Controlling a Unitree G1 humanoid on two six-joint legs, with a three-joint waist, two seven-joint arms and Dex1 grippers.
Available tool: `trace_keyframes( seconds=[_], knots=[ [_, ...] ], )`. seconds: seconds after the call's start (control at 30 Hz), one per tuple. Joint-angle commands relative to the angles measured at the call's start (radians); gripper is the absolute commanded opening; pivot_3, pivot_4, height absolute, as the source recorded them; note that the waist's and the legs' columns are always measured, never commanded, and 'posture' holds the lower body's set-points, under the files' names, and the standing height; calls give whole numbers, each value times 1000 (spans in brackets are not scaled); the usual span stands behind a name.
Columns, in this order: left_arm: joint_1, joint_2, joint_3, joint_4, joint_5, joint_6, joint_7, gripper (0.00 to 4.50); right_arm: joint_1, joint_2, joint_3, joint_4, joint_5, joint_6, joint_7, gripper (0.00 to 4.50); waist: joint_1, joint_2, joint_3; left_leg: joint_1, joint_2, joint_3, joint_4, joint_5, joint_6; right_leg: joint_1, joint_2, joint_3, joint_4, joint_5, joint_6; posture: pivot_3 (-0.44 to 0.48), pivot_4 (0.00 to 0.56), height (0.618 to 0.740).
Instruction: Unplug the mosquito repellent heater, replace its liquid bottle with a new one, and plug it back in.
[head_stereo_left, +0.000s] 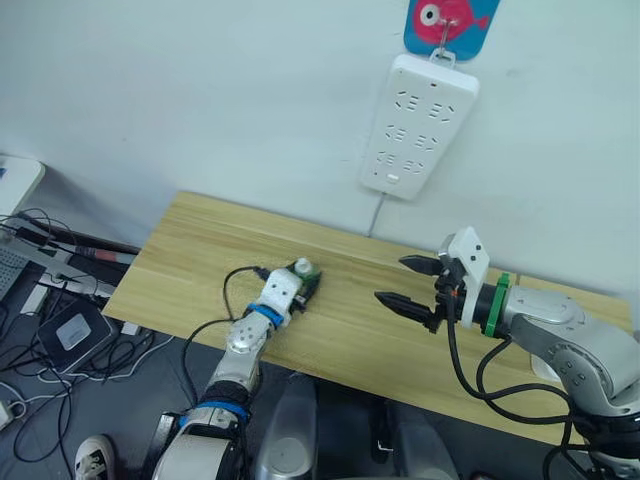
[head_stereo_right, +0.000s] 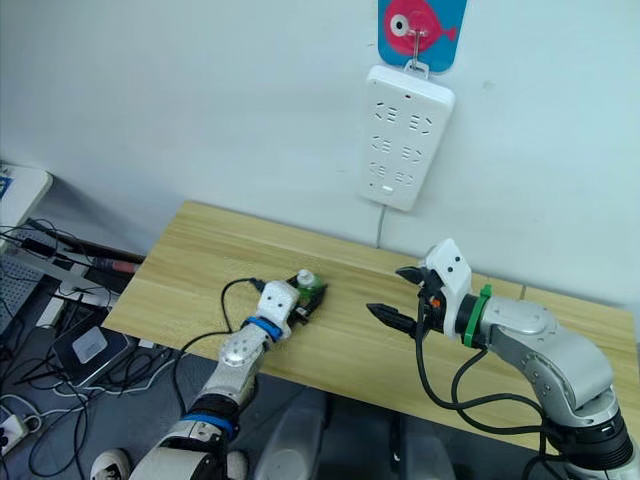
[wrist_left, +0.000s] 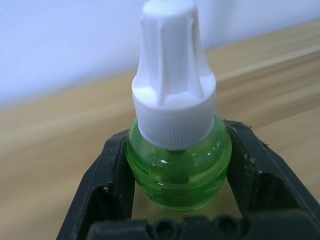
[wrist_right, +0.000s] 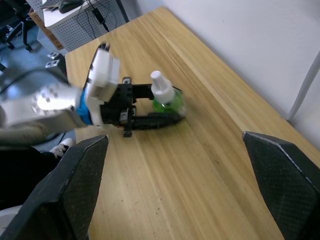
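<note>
The liquid bottle (wrist_left: 177, 165) is a small green one with a white ribbed cap (wrist_left: 172, 90). It stands upright on the wooden table (head_stereo_left: 200, 250), in the middle part of the table's length and nearer to the wall edge than to the front edge. The left gripper (head_stereo_left: 305, 282) holds it: the two black fingers (wrist_left: 105, 190) press on both sides of the green body, and the cap rises free above them. In the right wrist view the bottle sits between these fingers and its base is on the wood.

The right gripper (head_stereo_left: 408, 282) hangs above the table, well apart from the bottle, toward the table's right end. Its fingers are spread wide and hold nothing.

On the wall behind the table a long white power strip (head_stereo_left: 418, 125) hangs from a blue hook plate with a pink fish (head_stereo_left: 450, 22). Its cable (head_stereo_left: 376, 212) goes down behind the table's back edge.
</note>
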Motion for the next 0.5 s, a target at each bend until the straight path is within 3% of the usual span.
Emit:
trace_keyframes(
  seconds=[0.03, 0.1, 0.23, 0.5],
  knots=[
    [-80, 81, -86, -231, -131, 175, -335, 2258, 28, -1, -4, -95, 8, -30, 1, 4500, -2, 0, 0, 0, 1, 0, 0, 0, -1, 0, 1, -1, 0, 0, -1, 303, 320, 740],
    [-126, 117, -124, -250, -159, 210, -475, 2258, 35, 1, 6, -126, 16, -25, 0, 4500, -8, 1, -1, 0, 1, 0, 0, 0, -1, 0, 1, -1, 0, 0, 0, 281, 309, 740],
    [-206, 117, -153, -203, -173, 187, -614, 2258, 19, 36, 15, -132, -8, -32, -49, 4500, -31, 3, -1, 0, 1, 1, 0, 0, 0, 0, 1, 1, -2, -1, 1, 247, 291, 740],
    [-289, 69, -127, -95, -180, 182, -674, 2258, 8, 112, 43, -175, 10, -18, -101, 4500, -52, 3, -2, -6, 1, -3, 0, 1, -1, -2, 1, -3, -6, 0, -1, 207, 266, 740]
  ],
)
